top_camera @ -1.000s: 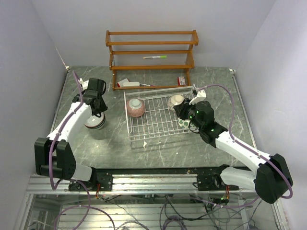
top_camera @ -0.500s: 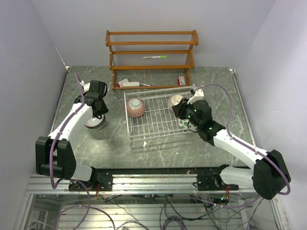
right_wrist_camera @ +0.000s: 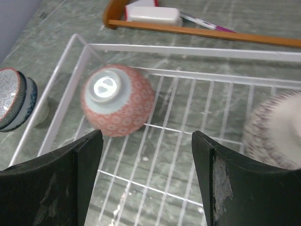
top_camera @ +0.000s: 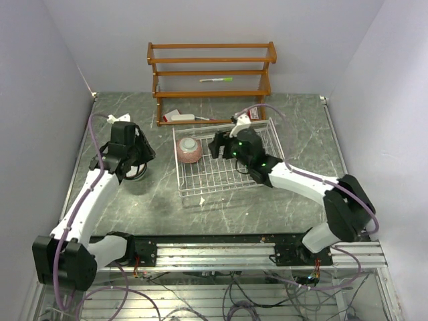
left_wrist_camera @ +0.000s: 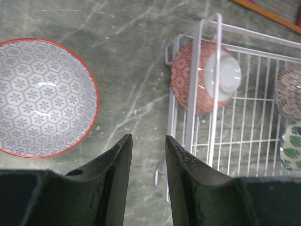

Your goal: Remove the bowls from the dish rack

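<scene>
Right gripper (right_wrist_camera: 146, 141) wide and empty, just swung left across the dish rack (right_wrist_camera: 188, 48) to the pink bowl (right_wrist_camera: 117, 99); next unload lined up.

Top cam sits high behind me, looking down on the whole table (top_camera: 301, 120). Left wrist cam faces down at a slant, close. Right wrist cam is low, angled across the dish rack (right_wrist_camera: 188, 50). All three share the pink bowl (top_camera: 189, 150).

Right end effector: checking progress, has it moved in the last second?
Yes. The right end effector moved left across the dish rack, from its right side toward the pink bowl.
</scene>
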`<state>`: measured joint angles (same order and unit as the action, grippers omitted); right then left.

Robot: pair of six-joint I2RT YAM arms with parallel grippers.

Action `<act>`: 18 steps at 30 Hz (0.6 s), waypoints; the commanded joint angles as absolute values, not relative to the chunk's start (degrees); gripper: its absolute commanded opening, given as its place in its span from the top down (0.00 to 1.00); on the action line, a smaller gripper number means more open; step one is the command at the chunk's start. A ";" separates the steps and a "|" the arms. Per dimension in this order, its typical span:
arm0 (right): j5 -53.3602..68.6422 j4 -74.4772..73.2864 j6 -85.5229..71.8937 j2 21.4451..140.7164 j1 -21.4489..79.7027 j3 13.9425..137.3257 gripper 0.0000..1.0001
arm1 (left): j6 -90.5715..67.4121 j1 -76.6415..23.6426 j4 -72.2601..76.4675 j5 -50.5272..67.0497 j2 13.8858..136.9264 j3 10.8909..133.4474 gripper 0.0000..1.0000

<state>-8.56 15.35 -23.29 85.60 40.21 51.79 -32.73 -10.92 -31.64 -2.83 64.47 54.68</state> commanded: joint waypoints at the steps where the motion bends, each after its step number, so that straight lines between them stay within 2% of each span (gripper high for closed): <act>1: -13.02 20.67 -20.47 92.05 44.75 56.71 0.24 | -32.72 -11.24 -25.27 4.56 59.28 50.42 0.55; 12: -20.59 31.75 -15.56 106.68 51.02 66.32 0.24 | -33.28 -11.25 -21.99 2.30 52.57 45.24 0.51; 18: -21.99 34.37 -14.50 111.82 51.03 70.28 0.19 | -33.14 -11.25 -21.37 3.08 53.16 44.65 0.51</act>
